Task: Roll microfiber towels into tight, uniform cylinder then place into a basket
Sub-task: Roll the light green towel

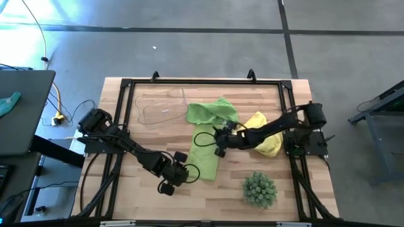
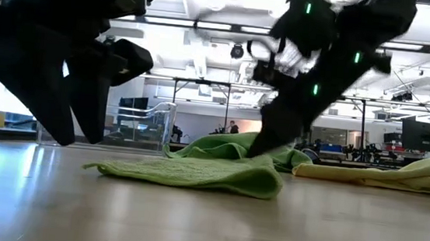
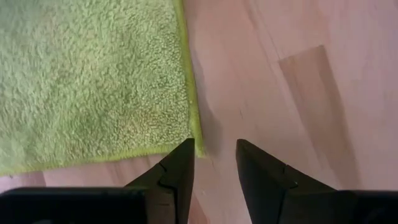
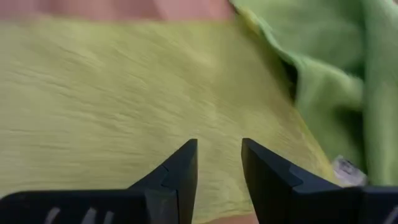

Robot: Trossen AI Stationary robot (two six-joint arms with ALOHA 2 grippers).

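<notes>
1. Dark fingers (image 3: 183, 171) of the left claw (image 3: 214, 163) stand parted with nothing between them, poised over bare wood just beside the corner of the flat lime green towel (image 3: 87, 81).
2. Nothing is rolled yet, judging by the high view: that flat lime green towel (image 1: 205, 151) lies spread between the two claws, a second lime green towel (image 1: 211, 111) sits crumpled just beyond the right claw (image 1: 221, 140), and the yellow towel (image 1: 265, 140) lies bunched under the right arm.
3. Right claw fingers (image 4: 186, 165) are also parted and hold nothing, hovering close over the flat green cloth near its far end.
4. Still to do: rolling all three towels and putting them in the basket.
5. Clear basket (image 1: 161, 107) stands empty on the wooden surface (image 1: 151, 189), beyond the left claw and well apart from it.
6. Spiky green plant (image 1: 259, 189) sits near the right claw's side of the flat towel; it looks clear of a roll but may crowd that arm.
</notes>
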